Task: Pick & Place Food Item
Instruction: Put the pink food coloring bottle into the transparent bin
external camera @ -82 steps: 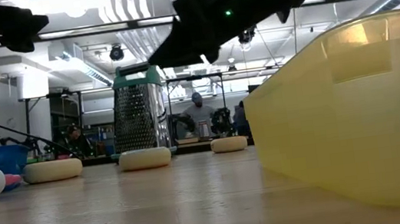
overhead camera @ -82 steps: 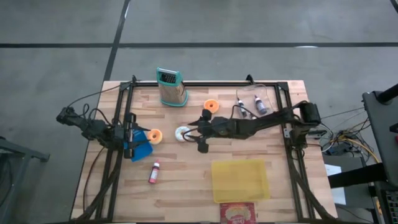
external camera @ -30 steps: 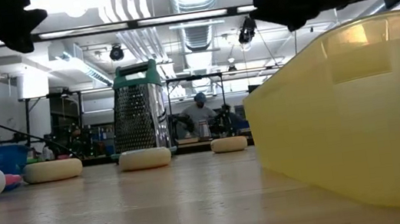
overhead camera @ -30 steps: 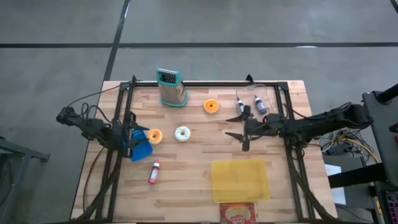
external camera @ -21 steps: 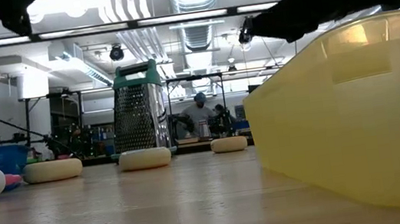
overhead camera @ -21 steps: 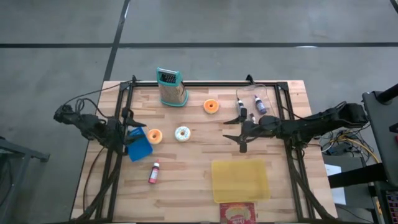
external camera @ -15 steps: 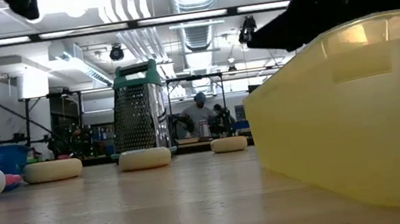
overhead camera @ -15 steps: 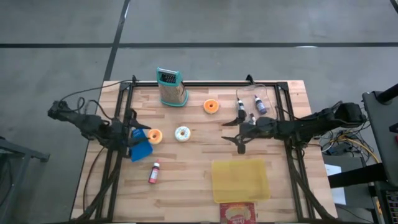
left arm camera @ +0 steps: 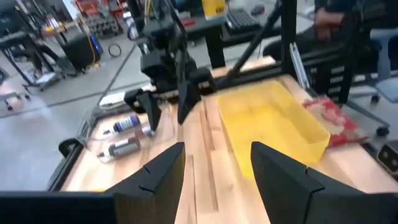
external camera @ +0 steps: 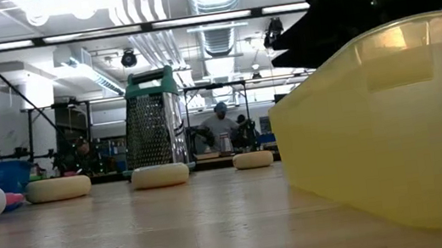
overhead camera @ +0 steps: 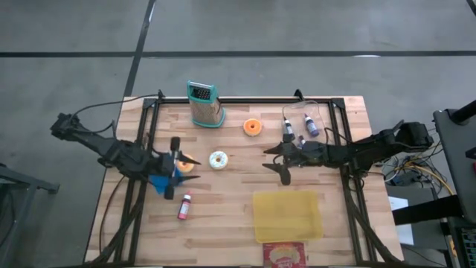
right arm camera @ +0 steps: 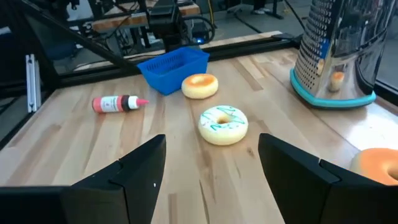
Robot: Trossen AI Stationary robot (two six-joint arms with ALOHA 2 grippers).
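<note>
High view: the white-iced ring doughnut with teal drizzle (overhead camera: 218, 159) is lying flat on the pale wooden table (overhead camera: 238, 216), no long axis to speak of, and serving here as landmark. Right gripper (overhead camera: 277, 159) is hovering to the doughnut's right, fingers spread wide, carrying nothing, pointing toward it with bare wood between. Left gripper (overhead camera: 175, 156) is sitting nearer, on the doughnut's left, above the orange-glazed doughnut (overhead camera: 186, 163) and blue plastic basket (overhead camera: 161, 181); jaws partly apart, apparently empty. A shallow yellow plastic tray (overhead camera: 288, 215) is lying below-right of the doughnut, a steel box grater with teal trim (overhead camera: 204, 105) above-left. Low view: the yellow tray is filling the right foreground; doughnuts are resting beyond. Left wrist view: fingers (left arm camera: 158, 176) are standing apart, nothing between. Right wrist view: the iced doughnut is lying straight ahead between wide-open fingers (right arm camera: 140, 171); nothing is blocking the approach; the grater is standing off to one side.
</note>
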